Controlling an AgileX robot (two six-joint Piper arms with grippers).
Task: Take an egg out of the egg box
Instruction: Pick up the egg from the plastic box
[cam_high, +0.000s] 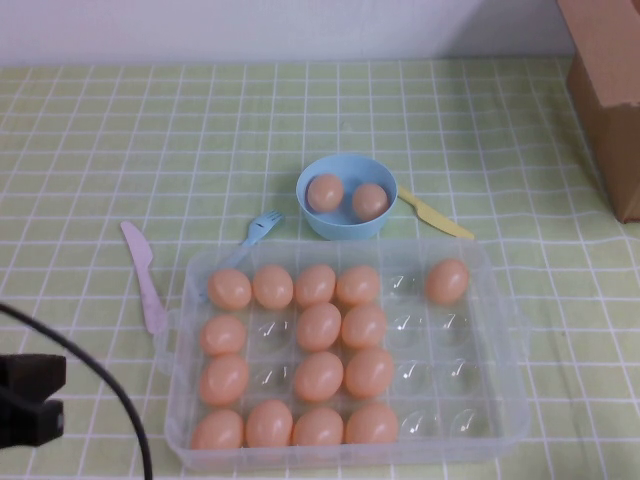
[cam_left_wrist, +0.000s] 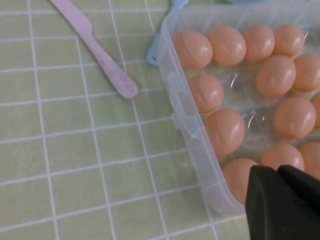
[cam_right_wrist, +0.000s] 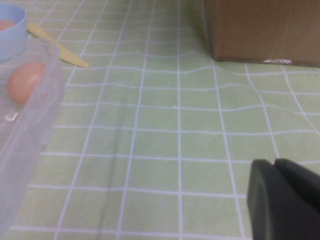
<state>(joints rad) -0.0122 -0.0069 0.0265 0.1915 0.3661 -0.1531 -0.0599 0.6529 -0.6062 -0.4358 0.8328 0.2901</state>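
Observation:
The clear egg box (cam_high: 345, 455) lies at the near middle of the table with several peach-orange eggs in its left rows (cam_high: 318, 326) and one egg alone at the far right (cam_high: 447, 281). Its right cups are bare. My left gripper (cam_high: 35, 400) is shut and empty, high at the near left, beside the box's near-left corner. In the left wrist view the gripper (cam_left_wrist: 277, 170) hangs over that corner of the box (cam_left_wrist: 187, 115). My right gripper (cam_right_wrist: 274, 162) is shut and empty over bare cloth to the right of the box (cam_right_wrist: 30, 130); it is outside the high view.
A light blue bowl (cam_high: 346, 228) behind the box holds two eggs (cam_high: 325, 192). A pink knife (cam_high: 143, 275) and a blue fork (cam_high: 258, 230) lie at the box's far left, a yellow knife (cam_high: 435, 214) beside the bowl. A brown cardboard box (cam_high: 610, 90) stands at the far right.

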